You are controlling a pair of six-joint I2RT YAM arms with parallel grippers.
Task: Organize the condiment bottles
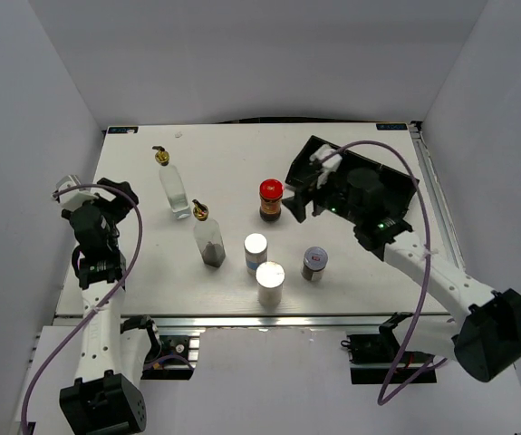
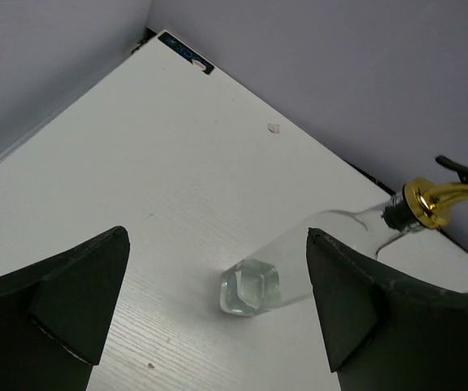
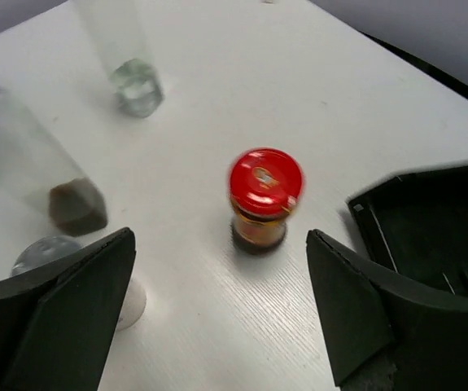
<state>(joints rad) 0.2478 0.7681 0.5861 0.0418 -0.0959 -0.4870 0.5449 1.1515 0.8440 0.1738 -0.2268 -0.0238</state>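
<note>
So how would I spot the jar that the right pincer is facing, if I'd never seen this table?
Start at the black tray on the far right of the white table. Just left of it, facing the open right pincer, stands a short dark jar. No other bottle there has its bright red lid.

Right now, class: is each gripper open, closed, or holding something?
Left gripper: open, holding nothing; a clear cruet stands ahead of it.
Right gripper: open, holding nothing; the red-lidded jar stands ahead, untouched.
</note>
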